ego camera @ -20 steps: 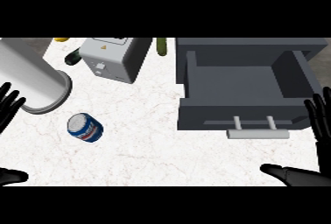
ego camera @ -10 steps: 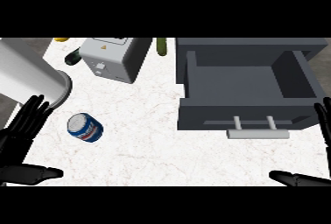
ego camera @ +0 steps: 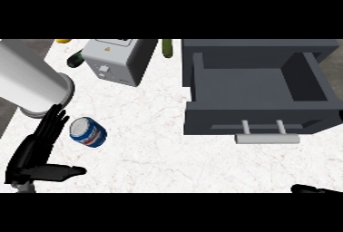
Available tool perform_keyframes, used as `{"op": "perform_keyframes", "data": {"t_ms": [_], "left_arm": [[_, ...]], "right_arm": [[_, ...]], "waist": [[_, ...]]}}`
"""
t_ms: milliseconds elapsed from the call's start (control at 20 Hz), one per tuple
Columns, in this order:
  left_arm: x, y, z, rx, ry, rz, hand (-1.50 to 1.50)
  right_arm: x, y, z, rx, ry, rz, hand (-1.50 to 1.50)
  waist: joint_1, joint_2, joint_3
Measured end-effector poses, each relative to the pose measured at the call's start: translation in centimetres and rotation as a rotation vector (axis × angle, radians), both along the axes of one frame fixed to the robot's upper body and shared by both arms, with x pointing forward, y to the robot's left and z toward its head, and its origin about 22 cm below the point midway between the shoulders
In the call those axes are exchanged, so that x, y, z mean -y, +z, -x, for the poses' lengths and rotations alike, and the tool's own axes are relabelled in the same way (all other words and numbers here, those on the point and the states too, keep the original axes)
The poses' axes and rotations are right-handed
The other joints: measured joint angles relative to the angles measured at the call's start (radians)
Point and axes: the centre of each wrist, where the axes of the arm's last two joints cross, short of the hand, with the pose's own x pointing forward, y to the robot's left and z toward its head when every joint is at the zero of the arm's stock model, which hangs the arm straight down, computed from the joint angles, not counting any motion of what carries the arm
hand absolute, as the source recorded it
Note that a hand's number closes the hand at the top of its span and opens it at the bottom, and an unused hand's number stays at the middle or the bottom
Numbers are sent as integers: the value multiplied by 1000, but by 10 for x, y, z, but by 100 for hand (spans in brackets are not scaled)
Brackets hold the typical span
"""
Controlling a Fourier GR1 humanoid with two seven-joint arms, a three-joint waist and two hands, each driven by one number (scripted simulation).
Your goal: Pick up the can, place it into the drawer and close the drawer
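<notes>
My left robot hand (ego camera: 36, 152), wide open, sits beside the can (ego camera: 88, 132) near the tabletop's (ego camera: 154, 149) left edge; a sideways nudge risks toppling it.

- A small blue metal can (ego camera: 88, 132) with a white band and a red mark on its label stands upright on the white marbled counter, left of centre, its pale round end facing up.
- A dark grey box-shaped drawer (ego camera: 258, 90) stands pulled open at the upper right, its inside bare, with a pale grey bar handle (ego camera: 267, 138) on its front panel, well apart from the can.
</notes>
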Motion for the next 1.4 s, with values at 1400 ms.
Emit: {"op": "perform_keyframes", "data": {"t_ms": [1400], "left_arm": [[-20, -104, -33, -82, 66, 22, -150]], "right_arm": [[2, 13, 7, 3, -4, 10, -150]], "waist": [[-7, 2, -1]]}}
